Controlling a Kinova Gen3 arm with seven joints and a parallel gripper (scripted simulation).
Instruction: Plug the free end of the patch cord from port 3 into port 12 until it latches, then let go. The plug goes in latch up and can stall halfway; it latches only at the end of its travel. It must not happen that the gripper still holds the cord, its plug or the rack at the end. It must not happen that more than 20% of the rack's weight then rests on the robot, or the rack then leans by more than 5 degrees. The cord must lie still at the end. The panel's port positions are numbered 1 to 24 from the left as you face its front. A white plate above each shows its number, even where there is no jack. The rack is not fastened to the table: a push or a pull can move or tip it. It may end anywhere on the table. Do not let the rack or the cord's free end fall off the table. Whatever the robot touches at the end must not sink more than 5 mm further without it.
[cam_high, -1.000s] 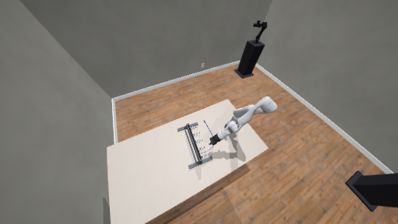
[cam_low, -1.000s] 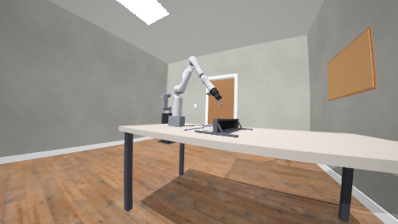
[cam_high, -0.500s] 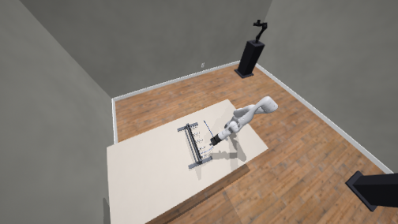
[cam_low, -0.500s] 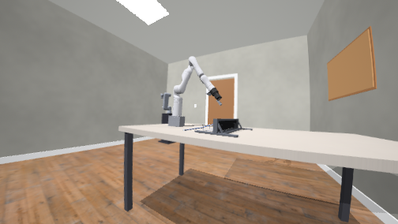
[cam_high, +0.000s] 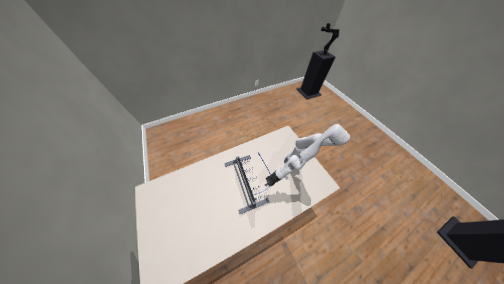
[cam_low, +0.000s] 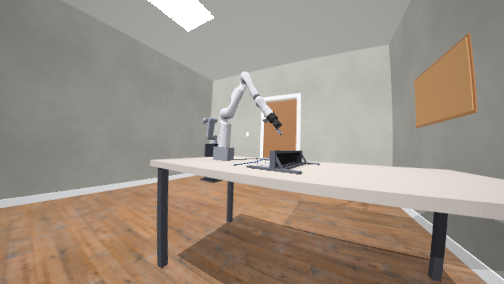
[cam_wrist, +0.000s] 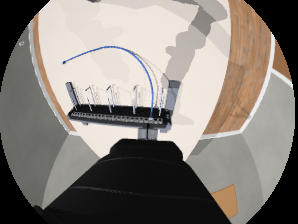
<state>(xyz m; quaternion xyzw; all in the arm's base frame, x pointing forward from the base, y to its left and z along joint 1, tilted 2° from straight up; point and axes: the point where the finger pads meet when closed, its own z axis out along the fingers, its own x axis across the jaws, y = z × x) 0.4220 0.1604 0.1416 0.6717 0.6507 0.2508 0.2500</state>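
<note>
The dark rack stands upright on its feet on the table. The blue patch cord has one end at the panel near the rack's right end in the wrist view. From there it curves over the table, and its free end lies away from the rack, near the rack's other end. My gripper is shut with nothing between its fingers. It hangs well above the table and rack, away from the cord's free end. The port numbers are too small to read.
Several thin pale wire guides stand out from the panel between the rack's feet. The arm's base stands on the table on the cord's side of the rack. The table's edges lie beyond both ends of the rack.
</note>
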